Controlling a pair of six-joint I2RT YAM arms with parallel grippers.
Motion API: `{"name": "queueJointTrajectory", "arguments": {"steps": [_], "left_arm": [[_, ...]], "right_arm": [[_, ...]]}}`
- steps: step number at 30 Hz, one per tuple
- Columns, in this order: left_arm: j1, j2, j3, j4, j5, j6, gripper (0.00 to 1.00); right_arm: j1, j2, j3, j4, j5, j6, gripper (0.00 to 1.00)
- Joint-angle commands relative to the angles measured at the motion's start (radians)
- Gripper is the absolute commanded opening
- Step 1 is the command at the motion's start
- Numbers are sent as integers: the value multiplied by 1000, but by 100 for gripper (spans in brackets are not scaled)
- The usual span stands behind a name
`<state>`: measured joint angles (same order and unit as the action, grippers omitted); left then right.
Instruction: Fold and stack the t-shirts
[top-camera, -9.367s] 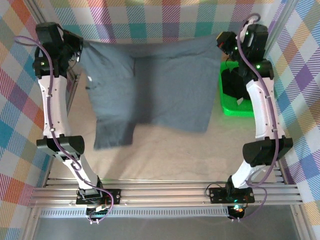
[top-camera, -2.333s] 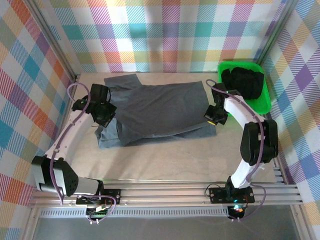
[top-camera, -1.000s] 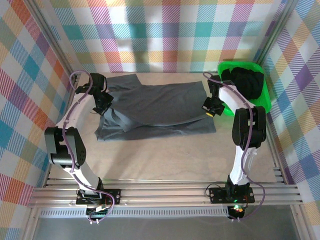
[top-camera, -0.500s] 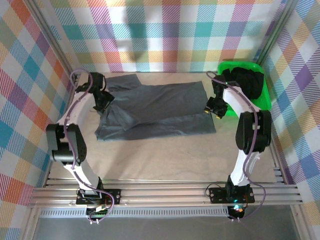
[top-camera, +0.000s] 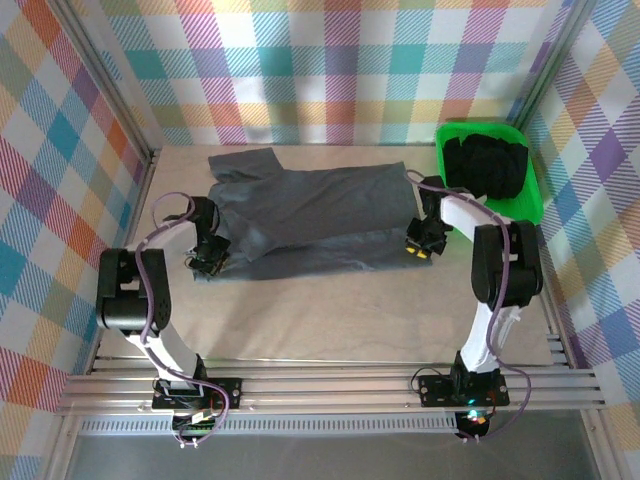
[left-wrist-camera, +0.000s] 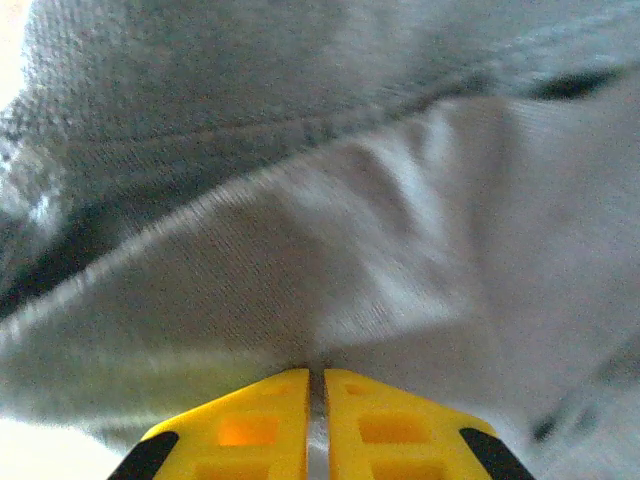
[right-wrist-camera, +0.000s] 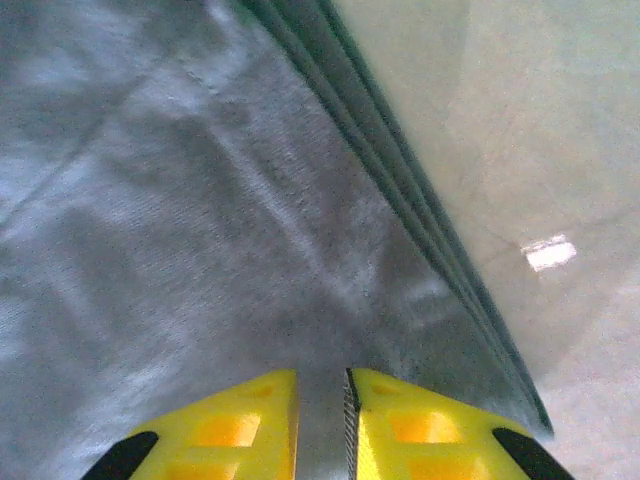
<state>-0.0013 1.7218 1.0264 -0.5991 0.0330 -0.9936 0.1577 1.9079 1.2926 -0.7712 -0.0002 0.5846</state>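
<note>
Checked cloth walls (top-camera: 330, 70) on three sides, pale table (top-camera: 330, 320), green bin (top-camera: 441, 150) in the far right corner with black shirts (top-camera: 487, 165) heaped in it.

Grey t-shirt (top-camera: 310, 215) lies flat across the far-middle of the table, long axis left to right. It's partly doubled: a top layer sits over a lower one, and a strip of the lower layer shows along the near edge. One sleeve sticks out far left.

Left gripper (top-camera: 208, 263) is on the near-left corner and right gripper (top-camera: 418, 247) on the near-right corner. My read: one gripper at each end of the same edge, to drag the shirt flat toward me.

Jaws:
- Left wrist view: left gripper (left-wrist-camera: 315, 375) fingers are almost together with a hairline slit, tips buried in a cloth fold. Looks clamped on the hem.
- Right wrist view: right gripper (right-wrist-camera: 322, 378) has a slightly wider slit and sits on cloth just inside the stacked edge. Not pinching it yet, and I can't see cloth in the slit.

Pose: both arms are low. The left elbow is tucked back toward its base, with the forearm reaching forward. The right elbow is out to the right, with the wrist curled in over the corner.
</note>
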Motion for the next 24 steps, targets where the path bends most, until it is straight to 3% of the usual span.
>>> {"name": "queueJointTrajectory", "arguments": {"steps": [1, 7, 14, 18, 22, 24], "left_arm": [[23, 1, -8, -20, -58, -33, 12], [25, -72, -115, -79, -97, -2, 13], [88, -260, -297, -141, -110, 59, 13], [119, -346, -294, -183, -107, 83, 15], [99, -424, -232, -226, -68, 24, 34], [59, -451, -200, -237, -55, -27, 41]], "right_arm": [[8, 40, 20, -21, 32, -17, 21], [33, -19, -97, -83, 60, 16, 26], [122, -264, -340, -143, 40, 105, 31], [149, -399, -439, -120, 32, 157, 36], [149, -470, -387, -117, 62, 112, 43], [153, -511, -349, -69, 18, 70, 49]]}}
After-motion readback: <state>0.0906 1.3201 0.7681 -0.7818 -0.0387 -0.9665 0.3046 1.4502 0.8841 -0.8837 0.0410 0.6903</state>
